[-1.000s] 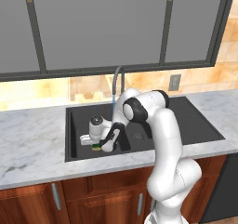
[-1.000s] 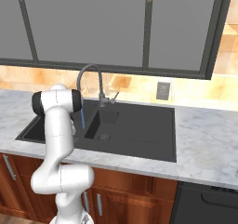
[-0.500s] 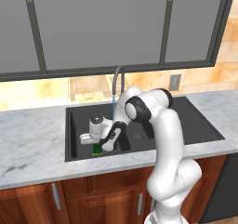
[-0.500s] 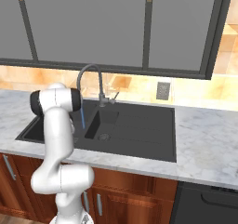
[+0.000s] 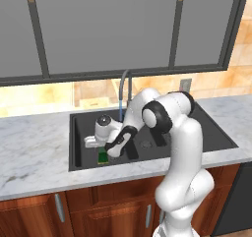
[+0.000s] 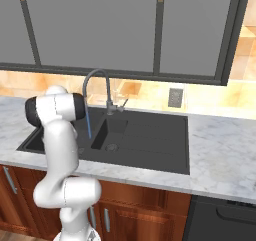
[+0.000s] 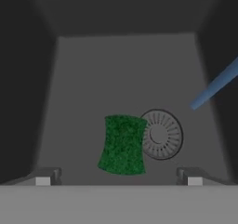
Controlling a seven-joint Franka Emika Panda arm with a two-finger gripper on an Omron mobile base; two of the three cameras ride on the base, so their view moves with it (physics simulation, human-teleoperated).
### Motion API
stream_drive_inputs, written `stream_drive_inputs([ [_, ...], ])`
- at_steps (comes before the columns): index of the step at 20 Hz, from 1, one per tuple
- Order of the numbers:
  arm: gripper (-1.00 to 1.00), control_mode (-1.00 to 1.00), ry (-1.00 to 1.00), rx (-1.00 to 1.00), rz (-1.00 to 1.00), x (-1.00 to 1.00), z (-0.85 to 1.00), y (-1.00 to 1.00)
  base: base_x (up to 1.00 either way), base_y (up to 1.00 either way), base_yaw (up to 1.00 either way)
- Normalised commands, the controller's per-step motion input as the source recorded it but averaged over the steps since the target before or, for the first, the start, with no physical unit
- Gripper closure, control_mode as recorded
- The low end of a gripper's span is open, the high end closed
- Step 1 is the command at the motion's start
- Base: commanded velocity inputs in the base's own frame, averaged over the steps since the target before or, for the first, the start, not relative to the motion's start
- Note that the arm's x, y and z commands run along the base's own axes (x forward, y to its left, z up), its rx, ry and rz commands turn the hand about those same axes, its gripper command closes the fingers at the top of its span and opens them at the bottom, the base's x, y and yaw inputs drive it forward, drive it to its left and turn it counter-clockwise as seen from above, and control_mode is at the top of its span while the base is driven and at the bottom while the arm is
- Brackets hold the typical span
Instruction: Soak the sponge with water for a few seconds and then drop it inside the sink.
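The sink [image 5: 216,135] surrounds the gripper [image 7: 118,180], whose jaws stand wide apart, holding nothing. Ahead of its tips, the sponge [image 7: 122,144] lies green side up on the basin floor, overlapping the drain [image 7: 162,134]. The water [image 7: 214,85] streams well off to one side.

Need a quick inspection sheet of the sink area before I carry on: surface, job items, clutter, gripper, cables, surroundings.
Surface: grey-white marble counter around the sink.
Sink: dark double basin, grey gooseneck faucet behind it.
Sponge: green side toward the hand camera, in the basin, overlapping the round drain in the hand view, well below the gripper's fingertips and touching neither.
Water: thin blue stream running from the spout.
Clutter: nothing seen.
Gripper: open, high over the left basin's floor, over the sponge.
Cables: nothing seen.
Surroundings: grey glass-front cabinets above, tan tile backsplash with a wall outlet, wood cabinets below.
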Motion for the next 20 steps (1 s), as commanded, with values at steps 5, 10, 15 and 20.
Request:
stream_drive_inputs([
  [5, -1.00, -1.00, 0.01, 0.00, 0.00, 0.07, 0.60, 0.00, 0.00, 0.00, 0.00],
  [10, -1.00, -1.00, 0.01, 0.00, 0.00, -0.02, 0.52, 0.00, 0.00, 0.00, 0.00],
  [15, -1.00, -1.00, 0.00, 0.00, 0.03, -0.25, 0.53, 0.00, 0.00, 0.00, 0.00],
  [20, -1.00, -1.00, 0.00, 0.00, 0.05, -0.35, 0.51, 0.00, 0.00, 0.00, 0.00],
])
